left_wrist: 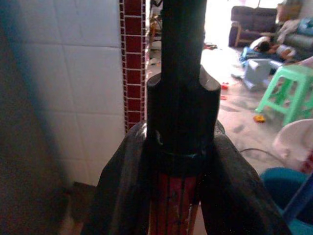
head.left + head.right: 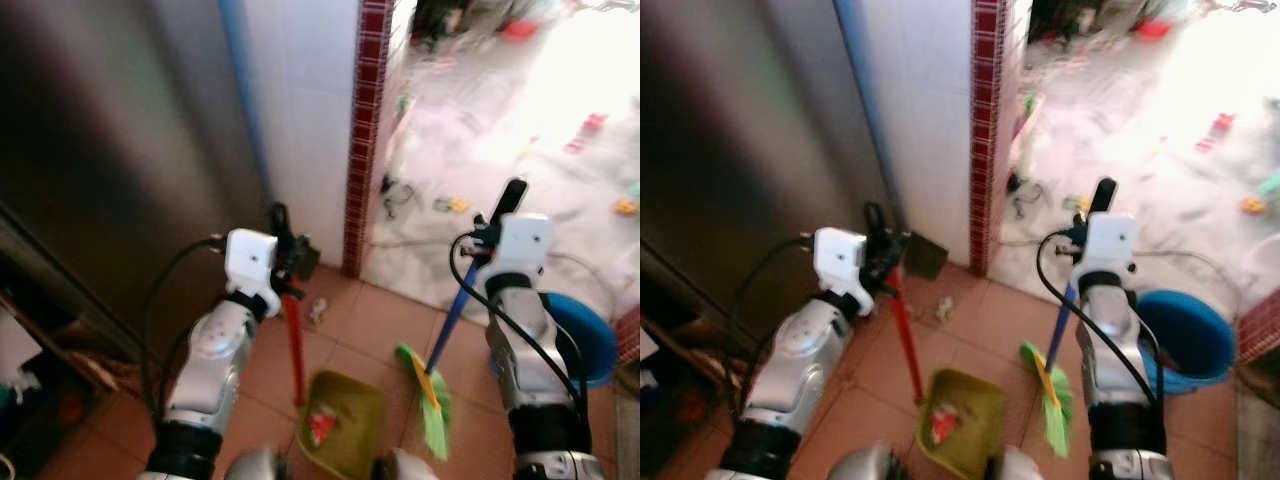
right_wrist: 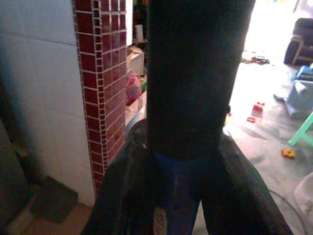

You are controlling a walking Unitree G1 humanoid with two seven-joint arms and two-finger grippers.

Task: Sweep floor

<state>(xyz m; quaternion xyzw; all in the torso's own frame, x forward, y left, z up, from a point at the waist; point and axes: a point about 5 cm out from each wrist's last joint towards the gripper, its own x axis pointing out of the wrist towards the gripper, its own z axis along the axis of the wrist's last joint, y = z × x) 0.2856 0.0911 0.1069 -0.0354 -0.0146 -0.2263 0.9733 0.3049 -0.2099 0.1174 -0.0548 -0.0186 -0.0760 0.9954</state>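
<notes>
The middle of the frame is taken up by the broom handle (image 3: 195,73), its upper part wrapped in a black grip and its lower part blue. It is clamped between the two black fingers (image 3: 124,196) of the right tool (image 3: 182,196), which close against it from both sides at the lower centre. A red mosaic-tiled pillar (image 3: 102,98) is seen left of centre, with white wall tiles (image 3: 34,73) beside it. Small toys (image 3: 287,153) are scattered on the pale floor (image 3: 259,137) at the right.

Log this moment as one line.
left gripper: holds dustpan handle | right gripper: holds broom | debris: on floor
</notes>
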